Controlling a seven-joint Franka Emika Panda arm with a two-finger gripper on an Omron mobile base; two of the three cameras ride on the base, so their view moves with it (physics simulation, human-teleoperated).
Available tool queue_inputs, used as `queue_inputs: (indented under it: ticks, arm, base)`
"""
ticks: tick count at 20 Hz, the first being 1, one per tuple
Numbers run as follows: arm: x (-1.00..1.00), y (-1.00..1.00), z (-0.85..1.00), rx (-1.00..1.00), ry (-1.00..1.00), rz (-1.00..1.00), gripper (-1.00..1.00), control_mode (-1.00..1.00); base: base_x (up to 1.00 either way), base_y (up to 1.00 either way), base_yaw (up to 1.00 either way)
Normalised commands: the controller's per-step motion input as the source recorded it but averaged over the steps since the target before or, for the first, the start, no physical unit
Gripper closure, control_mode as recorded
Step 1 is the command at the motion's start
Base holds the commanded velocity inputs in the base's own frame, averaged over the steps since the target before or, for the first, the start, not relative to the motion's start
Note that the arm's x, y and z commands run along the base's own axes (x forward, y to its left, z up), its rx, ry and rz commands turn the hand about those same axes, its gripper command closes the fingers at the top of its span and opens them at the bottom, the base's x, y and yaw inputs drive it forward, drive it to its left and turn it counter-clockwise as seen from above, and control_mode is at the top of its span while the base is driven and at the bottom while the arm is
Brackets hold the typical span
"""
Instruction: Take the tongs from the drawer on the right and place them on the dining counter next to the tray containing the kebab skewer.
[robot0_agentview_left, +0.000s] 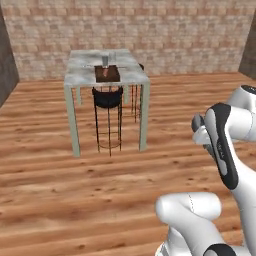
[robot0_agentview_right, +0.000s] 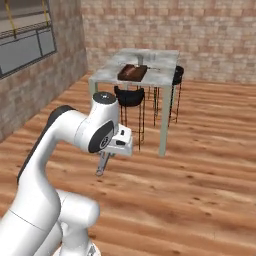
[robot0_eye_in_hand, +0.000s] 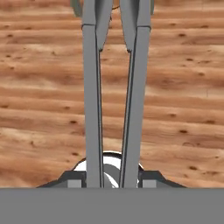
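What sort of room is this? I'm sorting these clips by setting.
Probably a dining corner of a home or café: a marbled dining counter carrying a wooden tray, a black stool tucked beneath, plank floor and brick walls.

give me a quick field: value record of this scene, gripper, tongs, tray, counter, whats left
gripper: gripper shut on the tongs, pointing down over the wooden floor
tongs: tongs hanging from the gripper, two grey arms running side by side
dining counter: dining counter ahead of the robot, across open floor
tray: tray on the counter top; its contents too small to tell
stools: black stools tucked under the counter
left to do: reach the counter, set the tongs beside the tray
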Motion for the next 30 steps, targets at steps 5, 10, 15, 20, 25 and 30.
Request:
queue_inputs:
  ticks: [5,10,15,20,25,30]
  arm:
    - [0.00,0.00,0.00,0.00,0.00,0.00,1.00,1.00]
    - [0.00,0.00,0.00,0.00,0.00,0.00,1.00,1.00]
    - [0.00,0.00,0.00,0.00,0.00,0.00,1.00,1.00]
    - [0.00,0.00,0.00,0.00,0.00,0.00,1.00,1.00]
    - [0.00,0.00,0.00,0.00,0.00,0.00,1.00,1.00]
    - [0.00,0.00,0.00,0.00,0.00,0.00,1.00,1.00]
  base:
    - [1.00,0.52,-0.27]
    - [1.00,0.53,-0.27]
    - [1.00,0.56,-0.27]
    - [0.95,0.49,-0.20]
    - [0.85,0.49,-0.13]
    - [0.74,0.21,-0.03]
